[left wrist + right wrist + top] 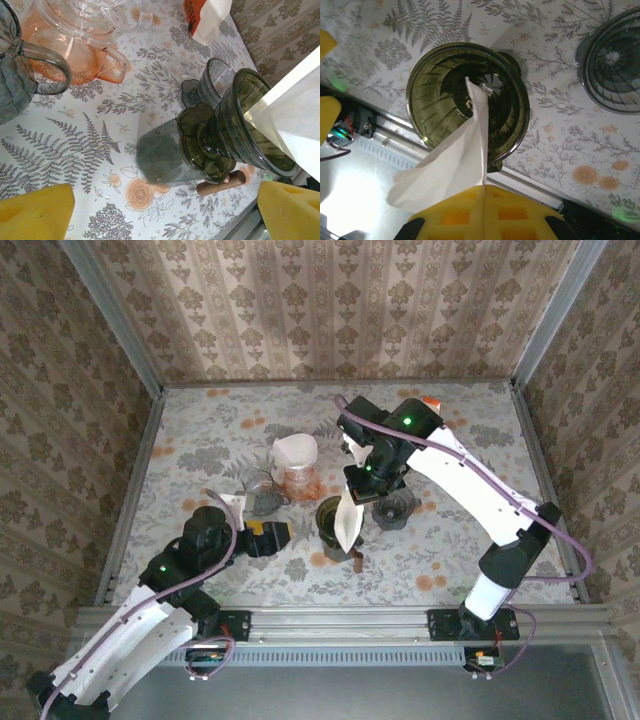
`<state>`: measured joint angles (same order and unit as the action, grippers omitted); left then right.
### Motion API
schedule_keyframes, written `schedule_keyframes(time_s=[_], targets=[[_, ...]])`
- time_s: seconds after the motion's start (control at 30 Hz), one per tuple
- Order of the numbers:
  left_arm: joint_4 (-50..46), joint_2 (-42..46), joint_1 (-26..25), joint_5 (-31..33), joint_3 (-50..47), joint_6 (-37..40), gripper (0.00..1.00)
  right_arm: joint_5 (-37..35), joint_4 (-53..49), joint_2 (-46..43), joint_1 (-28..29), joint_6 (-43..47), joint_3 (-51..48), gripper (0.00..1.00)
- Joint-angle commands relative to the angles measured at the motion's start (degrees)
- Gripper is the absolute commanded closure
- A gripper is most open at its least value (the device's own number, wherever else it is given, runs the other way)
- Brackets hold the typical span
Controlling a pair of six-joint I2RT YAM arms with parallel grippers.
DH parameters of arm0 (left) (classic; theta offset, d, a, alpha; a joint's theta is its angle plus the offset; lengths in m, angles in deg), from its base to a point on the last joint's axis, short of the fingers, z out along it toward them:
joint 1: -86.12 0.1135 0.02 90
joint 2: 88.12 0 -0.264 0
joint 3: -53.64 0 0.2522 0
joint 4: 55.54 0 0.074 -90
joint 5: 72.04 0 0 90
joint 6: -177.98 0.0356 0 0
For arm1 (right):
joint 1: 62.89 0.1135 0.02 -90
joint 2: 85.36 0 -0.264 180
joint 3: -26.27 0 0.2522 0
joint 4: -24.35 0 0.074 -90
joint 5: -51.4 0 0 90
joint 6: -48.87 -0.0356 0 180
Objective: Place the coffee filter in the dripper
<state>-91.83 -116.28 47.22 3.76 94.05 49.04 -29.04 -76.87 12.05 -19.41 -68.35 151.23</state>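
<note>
The white paper filter (451,170) was held at its upper edge, clamped between the yellow fingers (455,215) of the right gripper (484,196), which were pressed together on the paper. Its pointed lower end was lowered over the green glass dripper (437,82) and hung clear of the ribbed bowl near the centre. The rest of the paper was tilted out over the rim.

From above, the dripper was seen near the front middle of the flowered table (200,430). The left gripper (272,537) was placed low, just left of the dripper, its fingers (35,212) spread wide apart with nothing between them. A pink glass vessel (297,478) and a grey jug (262,492) were set farther back, and a dark glass cup (396,508) just right of the dripper.
</note>
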Motion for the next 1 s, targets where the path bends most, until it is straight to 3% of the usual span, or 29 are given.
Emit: schedule_keyframes(time_s=[0.0,0.67,0.97], targets=[[1.93,0.22,0.24,-1.35,-0.64,0.65,0.04,-2.34,-1.66,1.93,-0.13,0.04,1.83,1.0],[4.57,-1.57,0.31,-2.05,-1.28,0.12,0.04,-7.34,3.86,4.62,2.06,0.13,-4.01,1.0],[12.89,-5.23,0.31,-4.83,0.41,-0.52,0.05,-8.71,4.84,4.68,2.49,0.4,-5.0,1.0]])
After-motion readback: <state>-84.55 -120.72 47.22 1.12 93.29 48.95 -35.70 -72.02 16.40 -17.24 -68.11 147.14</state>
